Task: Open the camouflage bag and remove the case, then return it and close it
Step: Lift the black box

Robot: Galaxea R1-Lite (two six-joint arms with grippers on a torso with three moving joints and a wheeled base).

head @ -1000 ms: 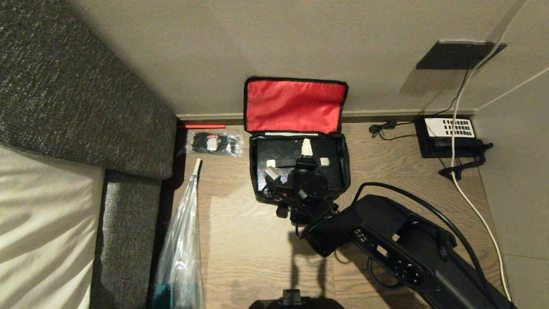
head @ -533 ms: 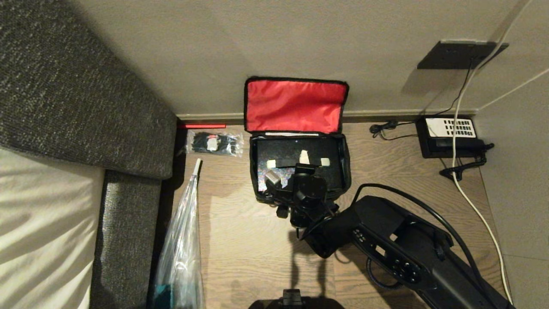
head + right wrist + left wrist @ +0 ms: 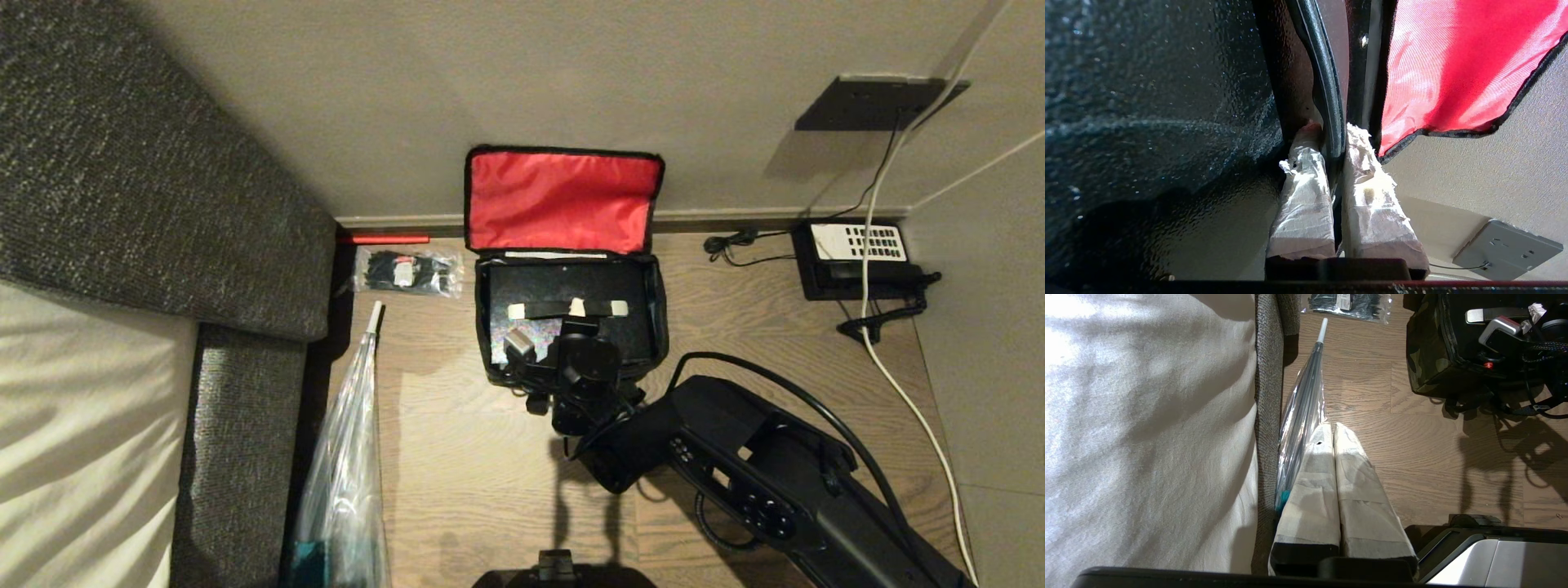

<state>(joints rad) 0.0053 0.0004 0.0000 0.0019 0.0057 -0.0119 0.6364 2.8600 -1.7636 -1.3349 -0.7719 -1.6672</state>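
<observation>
The camouflage bag (image 3: 660, 314) lies open on the wooden floor against the wall, its red-lined lid flap (image 3: 563, 200) leaning up against the wall. The black speckled case (image 3: 535, 286) lies flat inside it. My right gripper (image 3: 577, 310) reaches in from the near side and is shut on the case's long black handle (image 3: 1327, 90), one taped finger on each side of it. In the right wrist view the case (image 3: 1147, 102) fills one side and the red lining (image 3: 1453, 61) the other. My left gripper (image 3: 1333, 430) hangs shut and empty above the floor, away from the bag (image 3: 1425, 355).
A grey sofa (image 3: 122, 163) stands on the left, with a clear folded umbrella lying beside it. A packet of black zip ties (image 3: 408, 272) lies left of the bag. A telephone (image 3: 853, 257), a white cable (image 3: 898, 384) and a wall socket (image 3: 878, 102) are on the right.
The right gripper's fingers have closed from wide open onto the case's handle. The far finger came back across the case to the handle. The bag and the case have not moved.
</observation>
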